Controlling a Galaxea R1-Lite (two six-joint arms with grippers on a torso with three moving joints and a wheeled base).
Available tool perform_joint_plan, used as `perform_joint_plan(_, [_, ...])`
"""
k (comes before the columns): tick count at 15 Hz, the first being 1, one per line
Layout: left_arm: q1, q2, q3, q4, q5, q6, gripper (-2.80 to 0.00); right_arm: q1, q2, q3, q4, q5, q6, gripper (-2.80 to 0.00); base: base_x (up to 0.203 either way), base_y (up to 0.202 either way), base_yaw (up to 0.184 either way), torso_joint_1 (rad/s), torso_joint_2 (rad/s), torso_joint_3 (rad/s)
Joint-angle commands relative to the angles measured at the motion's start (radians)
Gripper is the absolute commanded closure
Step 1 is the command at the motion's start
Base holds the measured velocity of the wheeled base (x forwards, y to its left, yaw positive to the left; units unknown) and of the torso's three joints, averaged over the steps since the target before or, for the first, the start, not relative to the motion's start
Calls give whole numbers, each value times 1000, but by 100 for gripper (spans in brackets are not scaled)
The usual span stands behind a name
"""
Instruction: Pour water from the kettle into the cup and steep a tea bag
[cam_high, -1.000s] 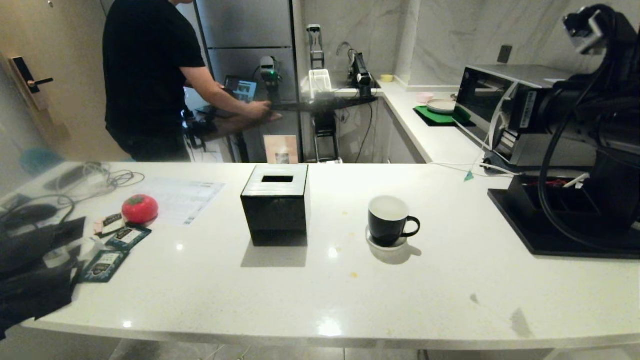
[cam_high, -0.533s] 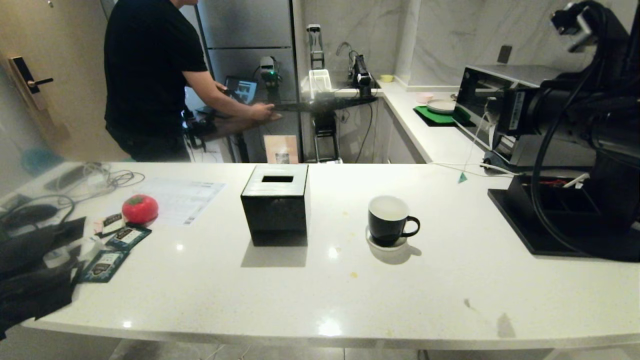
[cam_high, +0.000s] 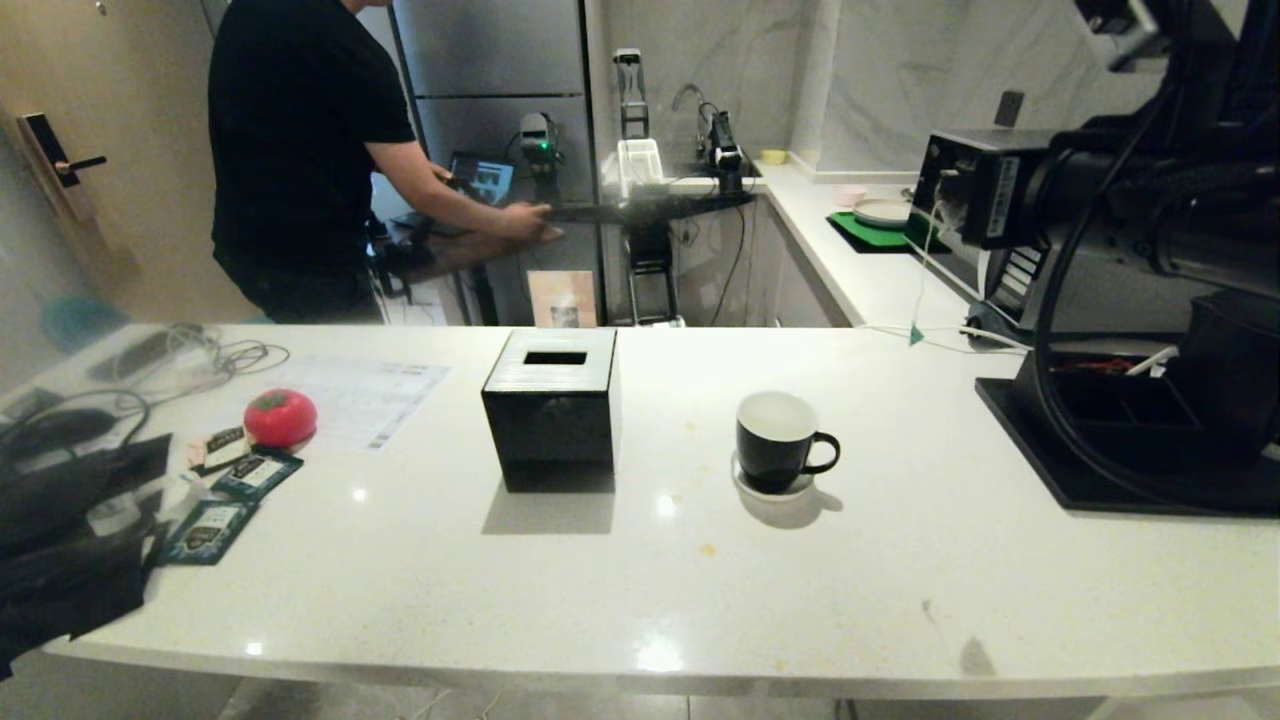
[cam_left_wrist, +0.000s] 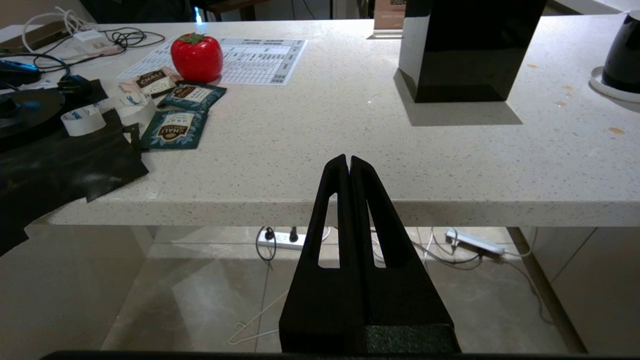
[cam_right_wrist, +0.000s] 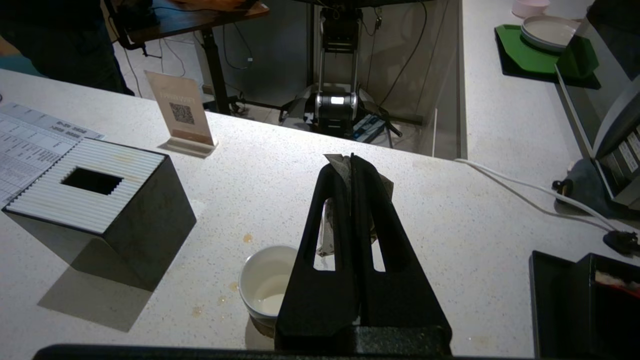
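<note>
The cup (cam_high: 778, 440), a glossy black mug with a white inside, stands on a small white coaster right of the counter's middle. In the right wrist view, the cup (cam_right_wrist: 267, 285) holds a little liquid. My right gripper (cam_right_wrist: 351, 157) is shut on the pale tea bag (cam_right_wrist: 336, 167), held above the counter just beyond and to the right of the cup. The bag's string ends in a small green tag (cam_high: 912, 335) that dangles free. My left gripper (cam_left_wrist: 348, 159) is shut and empty, parked low before the counter's front edge. The kettle is out of view.
A black square box with a slotted top (cam_high: 551, 420) stands left of the cup. A red tomato-shaped thing (cam_high: 280, 417), teal sachets (cam_high: 210, 525) and cables lie far left. A black tray (cam_high: 1100, 480) sits under my right arm. A person (cam_high: 300, 150) works behind the counter.
My right arm has swung left towards the cup, carrying the tea bag. The dangling green tag has drifted left with it. The left arm has stayed still.
</note>
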Motion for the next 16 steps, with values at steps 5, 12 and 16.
perform_joint_plan(5, [0, 1, -4, -14, -9, 22, 0, 20, 51, -33, -2, -1, -12, 0, 0, 0, 0, 0, 0, 0])
perform_joint_plan(12, [0, 15, -65, 27, -16, 20, 0, 34, 48, -27, -2, -1, -12, 0, 0, 0, 0, 0, 0, 0])
perform_joint_plan(16, [-1, 72, -99, 34, -16, -23, 0, 34, 46, -28, -4, -3, -11, 0, 0, 0, 0, 0, 0, 0])
